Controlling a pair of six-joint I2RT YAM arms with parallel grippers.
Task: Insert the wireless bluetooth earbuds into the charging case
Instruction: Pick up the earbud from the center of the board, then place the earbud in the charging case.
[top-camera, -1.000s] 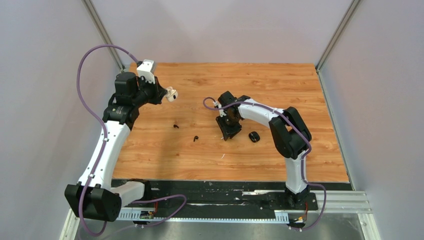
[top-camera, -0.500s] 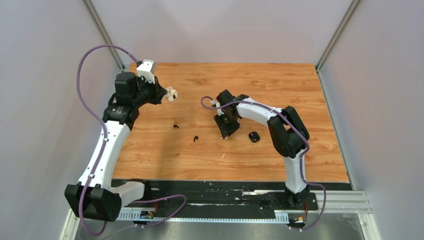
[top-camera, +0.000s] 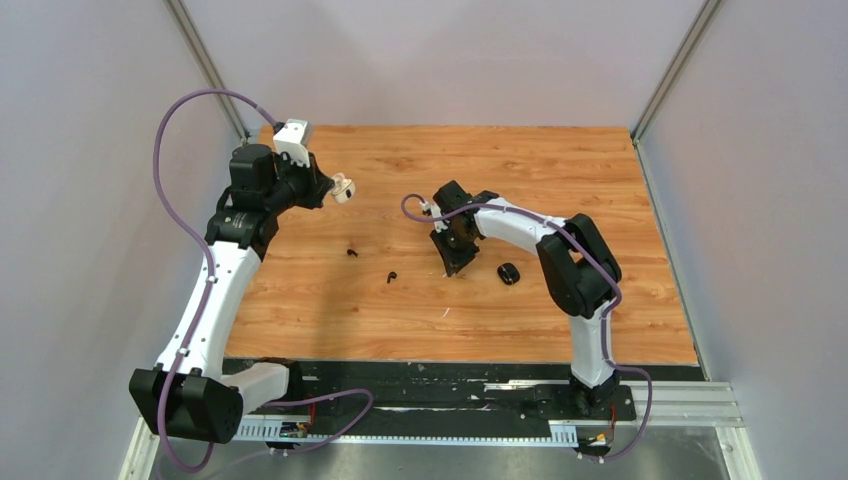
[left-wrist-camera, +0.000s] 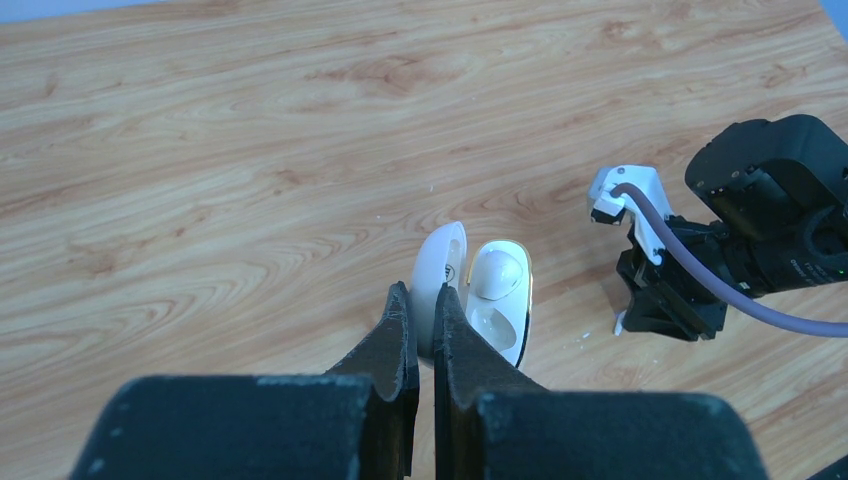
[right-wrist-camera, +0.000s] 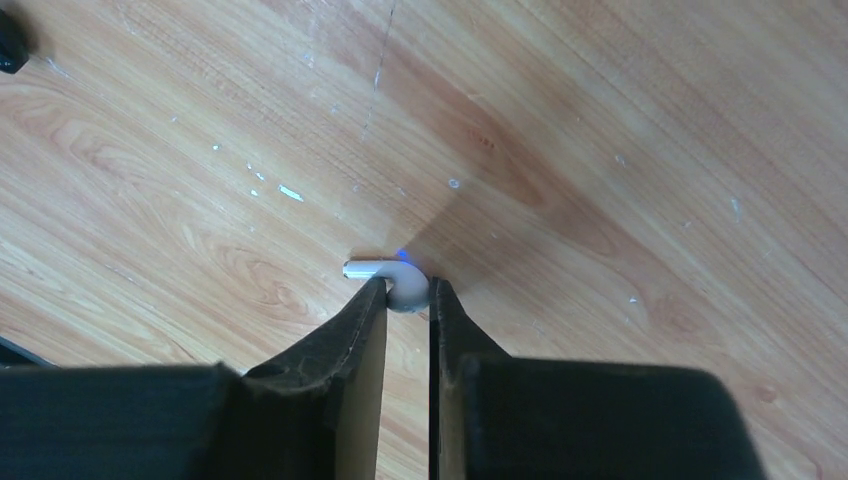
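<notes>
A wooden, orange-brown tabletop (top-camera: 560, 180) lay under two black-and-white robot arms; the scene was viewed from above and from each wrist.

The left gripper (left-wrist-camera: 421, 330) was raised near the table's far left corner; its two black fingers were pressed tight on the lid of a small white glossy charging case (left-wrist-camera: 475, 305), which hung open, hinge-side down, with one white earbud (left-wrist-camera: 495, 272) seated in its body and the second pocket apparently free.

The right gripper (right-wrist-camera: 407, 295) was low over the middle of the table; its black fingertips had closed to a narrow gap around the bulb of a tiny white earbud with a short stem (right-wrist-camera: 388, 275), the stem poking out to the left and lying on or just off the wood; whether the pinch was firm could not be told.

Two tiny black earbuds (top-camera: 352, 252) (top-camera: 391, 277) lay loose on the table between the arms; a small black oval charging case (top-camera: 509, 273) sat just beside the right gripper, on its right.

Risks, as a judgement: the white earbud was round and slick and caught only at its bulb near the fingertips, so it could squirt out or swivel when lifted; a swivelled stem would miss the pocket; the white case was held only by its thin lid, so pushing an earbud in could fold the hinge or twist the case from the grip; the right arm could nudge the black case as it moved off.
</notes>
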